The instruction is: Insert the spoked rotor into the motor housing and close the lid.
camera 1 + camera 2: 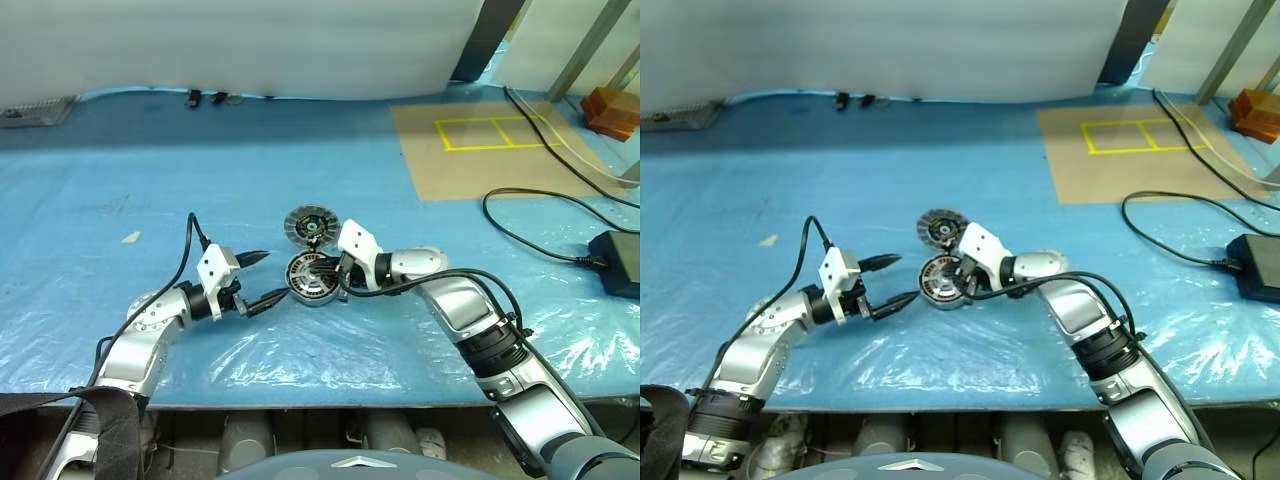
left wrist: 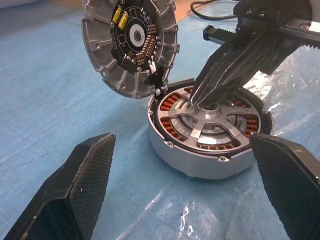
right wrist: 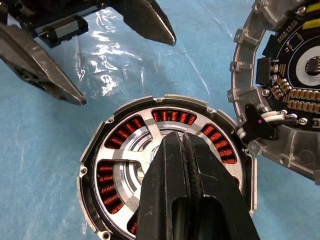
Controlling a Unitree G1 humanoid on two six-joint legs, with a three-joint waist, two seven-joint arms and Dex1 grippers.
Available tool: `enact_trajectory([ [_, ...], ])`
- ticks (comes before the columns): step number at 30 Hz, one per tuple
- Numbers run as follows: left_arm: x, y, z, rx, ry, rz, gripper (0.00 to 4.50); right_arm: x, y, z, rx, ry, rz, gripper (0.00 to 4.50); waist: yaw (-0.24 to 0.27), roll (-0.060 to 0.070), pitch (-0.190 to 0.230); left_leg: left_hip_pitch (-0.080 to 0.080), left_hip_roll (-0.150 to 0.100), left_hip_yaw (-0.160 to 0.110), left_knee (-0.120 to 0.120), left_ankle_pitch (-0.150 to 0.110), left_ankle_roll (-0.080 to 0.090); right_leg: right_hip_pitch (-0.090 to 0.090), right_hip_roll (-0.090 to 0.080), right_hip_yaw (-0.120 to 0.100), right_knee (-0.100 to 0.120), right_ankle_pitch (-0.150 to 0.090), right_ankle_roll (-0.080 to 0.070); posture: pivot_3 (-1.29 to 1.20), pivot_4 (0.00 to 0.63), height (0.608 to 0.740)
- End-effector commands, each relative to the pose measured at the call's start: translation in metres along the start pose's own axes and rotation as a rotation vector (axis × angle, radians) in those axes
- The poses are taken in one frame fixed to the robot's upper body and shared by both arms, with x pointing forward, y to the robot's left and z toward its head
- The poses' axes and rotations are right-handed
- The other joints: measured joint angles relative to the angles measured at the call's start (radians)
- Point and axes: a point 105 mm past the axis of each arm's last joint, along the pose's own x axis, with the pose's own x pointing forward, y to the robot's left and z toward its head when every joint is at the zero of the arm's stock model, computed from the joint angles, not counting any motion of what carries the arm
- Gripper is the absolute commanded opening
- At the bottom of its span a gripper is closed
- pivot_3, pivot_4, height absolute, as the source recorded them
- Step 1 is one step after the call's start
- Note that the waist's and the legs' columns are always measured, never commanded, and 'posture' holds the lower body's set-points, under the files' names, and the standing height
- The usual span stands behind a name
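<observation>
silver spoked rotor (image 2: pixel 207 120) lies flat in the copper-coiled round motor housing (image 2: pixel 200 160).
right hand (image 2: pixel 197 97) pinched closed on its hub; left hand (image 1: pixel 262 279) wide; ribbed grey lid (image 1: pixel 307 225) tilted at 12 o'clock.

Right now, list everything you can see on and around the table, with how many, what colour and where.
spoked rotor: one, shiny silver, seated in the motor housing over the coils
motor housing: one, silver rim with copper-orange coils, on the sheet at table centre
lid: one, grey ribbed rim, dark centre, open and tilted up, joined to the housing's far edge
plastic sheet: one, blue, covering the table
cardboard panel: one, brown with yellow taped rectangles, far right
black cable: one, curving to a black box at the right edge
orange-brown block: one, far right corner
left gripper: black fingers, open, left of the housing
right gripper: black fingers, shut, tips on the rotor's hub
</observation>
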Motion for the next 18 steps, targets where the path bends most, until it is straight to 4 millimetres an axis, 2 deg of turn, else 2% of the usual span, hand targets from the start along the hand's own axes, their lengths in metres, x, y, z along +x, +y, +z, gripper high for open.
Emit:
enact_trajectory([
  [1, 0.001, 0.001, 0.006, 0.022, -0.016, -0.007, 4.5, -0.001, -0.001, -0.013, 0.072, 0.014, -0.014, 0.04, 0.001, 0.0, 0.0, 0.001, 0.0, 0.0, 0.0, 0.0, 0.0, 0.001, 0.0, 0.0, 0.0, 0.0, 0.0, 0.0, 0.15, 0.74],
  [5, 0.001, 0.002, 0.007, 0.022, -0.021, -0.01, 4.5, -0.011, -0.005, 0.01, 0.106, -0.121, -0.013, 0.04, 0.002, 0.0, 0.0, 0.001, 0.0, 0.0, 0.0, 0.0, 0.0, 0.002, 0.0, 0.0, 0.0, 0.0, 0.0, 0.0, 0.15, 0.74],
  [11, 0.0, 0.0, 0.007, 0.025, -0.015, -0.027, 4.5, -0.041, -0.008, 0.025, 0.111, -0.194, -0.009, 0.04, 0.002, 0.0, 0.0, -0.004, 0.0, 0.0, -0.001, 0.001, 0.002, -0.003, 0.0, 0.0, -0.001, 0.0, 0.0, 0.0, 0.15, 0.74],
  [13, -0.001, 0.001, 0.006, 0.024, -0.011, -0.028, 4.5, -0.051, -0.013, 0.018, 0.126, -0.162, -0.025, 0.04, 0.002, 0.0, 0.0, -0.004, 0.0, 0.0, -0.001, 0.002, 0.003, -0.003, 0.0, 0.0, -0.002, 0.0, 0.0, 0.0, 0.15, 0.74],
  [15, -0.001, 0.001, 0.005, 0.023, -0.009, -0.028, 4.5, -0.056, -0.026, 0.003, 0.134, -0.102, -0.08, 0.04, 0.002, 0.0, 0.0, -0.004, 0.0, 0.0, -0.001, 0.002, 0.003, -0.003, 0.0, 0.0, -0.002, 0.0, 0.0, 0.0, 0.15, 0.74],
  [18, -0.001, 0.0, 0.004, 0.021, -0.007, -0.031, 4.5, -0.056, -0.047, -0.015, 0.139, -0.033, -0.158, 0.04, -0.001, 0.0, 0.0, -0.003, 0.0, 0.0, -0.001, 0.002, 0.003, -0.003, 0.0, 0.0, -0.002, 0.0, 0.0, 0.0, 0.15, 0.74],
])
